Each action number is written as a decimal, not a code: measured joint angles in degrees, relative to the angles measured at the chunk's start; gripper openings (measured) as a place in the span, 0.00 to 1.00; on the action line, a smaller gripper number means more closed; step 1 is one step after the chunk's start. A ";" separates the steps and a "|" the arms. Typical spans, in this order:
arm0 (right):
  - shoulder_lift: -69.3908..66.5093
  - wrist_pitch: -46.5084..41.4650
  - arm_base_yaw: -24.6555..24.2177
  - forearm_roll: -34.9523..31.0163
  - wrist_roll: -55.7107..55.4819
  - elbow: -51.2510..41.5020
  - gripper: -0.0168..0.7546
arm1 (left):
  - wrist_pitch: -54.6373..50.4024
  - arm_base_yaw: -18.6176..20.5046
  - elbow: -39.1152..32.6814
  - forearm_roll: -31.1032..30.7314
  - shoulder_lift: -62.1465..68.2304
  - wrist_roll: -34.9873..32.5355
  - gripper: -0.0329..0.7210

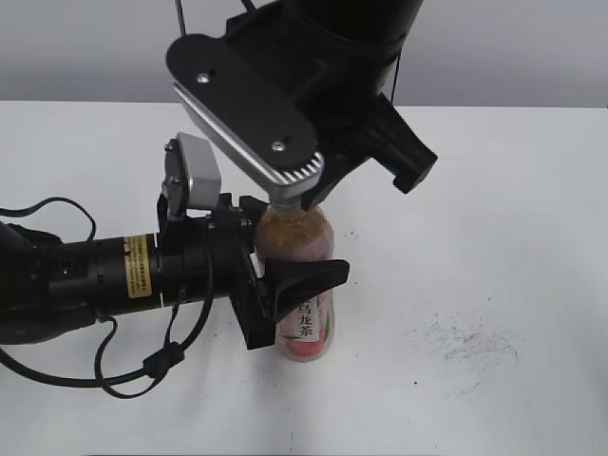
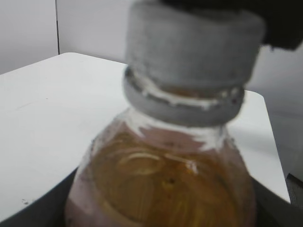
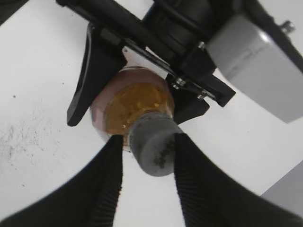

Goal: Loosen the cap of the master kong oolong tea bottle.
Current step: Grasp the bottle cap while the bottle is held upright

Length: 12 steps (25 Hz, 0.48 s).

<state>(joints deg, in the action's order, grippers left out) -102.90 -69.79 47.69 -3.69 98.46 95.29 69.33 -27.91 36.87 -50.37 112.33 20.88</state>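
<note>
Bottle (image 1: pixel 302 285) upright mid-counter, clamped at the waist by left gripper (image 1: pixel 285 285) to stop spin. Cap (image 3: pixel 154 142) pinched between right gripper (image 3: pixel 147 151) fingers from above, ready for twisting.

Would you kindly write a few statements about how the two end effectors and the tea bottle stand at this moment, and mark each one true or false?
1. The master kong oolong tea bottle stands upright on the white table. True.
2. The left end effector grips the bottle's body from the side. True.
3. The cap lies on the table beside the bottle. False: it sits on the bottle's neck.
4. The right end effector hangs far from the bottle. False: its fingers flank the cap from above.
5. The bottle is empty. False: it holds amber tea.
</note>
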 joint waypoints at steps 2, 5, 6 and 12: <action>0.00 0.00 0.00 0.00 -6.38 0.00 0.52 | 0.00 0.00 0.00 -0.06 0.00 -0.19 0.63; 0.00 0.00 0.00 -0.25 -19.62 0.00 0.62 | 0.00 0.00 0.00 -0.06 0.00 -0.18 0.63; 0.00 0.00 0.00 -0.38 -25.06 0.00 0.64 | 0.00 0.00 0.00 -0.06 0.00 -0.18 0.63; -0.10 3.74 0.00 -0.69 -56.29 0.00 0.67 | 0.04 0.00 0.00 -0.10 0.00 -0.18 0.63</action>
<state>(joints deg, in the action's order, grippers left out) -103.01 -66.06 47.69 -4.38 42.16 95.29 69.37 -27.91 36.87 -50.48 112.33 20.70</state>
